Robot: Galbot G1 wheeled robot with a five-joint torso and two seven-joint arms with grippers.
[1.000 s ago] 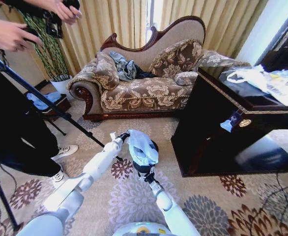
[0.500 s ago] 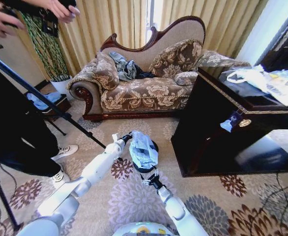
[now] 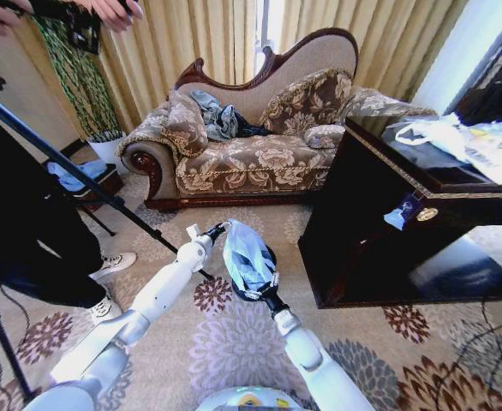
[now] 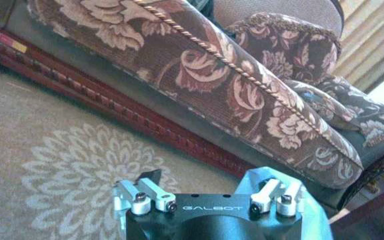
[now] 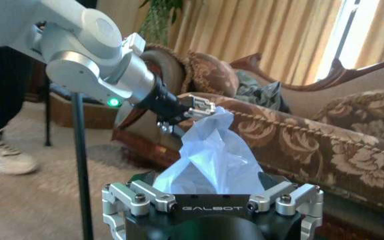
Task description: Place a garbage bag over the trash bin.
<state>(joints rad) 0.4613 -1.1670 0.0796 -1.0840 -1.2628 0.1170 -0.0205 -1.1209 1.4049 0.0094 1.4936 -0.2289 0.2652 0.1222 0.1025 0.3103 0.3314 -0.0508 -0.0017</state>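
garbage bag between left hand and right hand

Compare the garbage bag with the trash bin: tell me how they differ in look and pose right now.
The garbage bag is pale blue, thin and crinkled; the trash bin is black and rigid.
The garbage bag is bunched upward, with the left gripper open at its top and the right gripper open at its near edge; the trash bin stands on the carpet.
The bag covers most of the bin, leaving little rim showing.
Both sit before the sofa.
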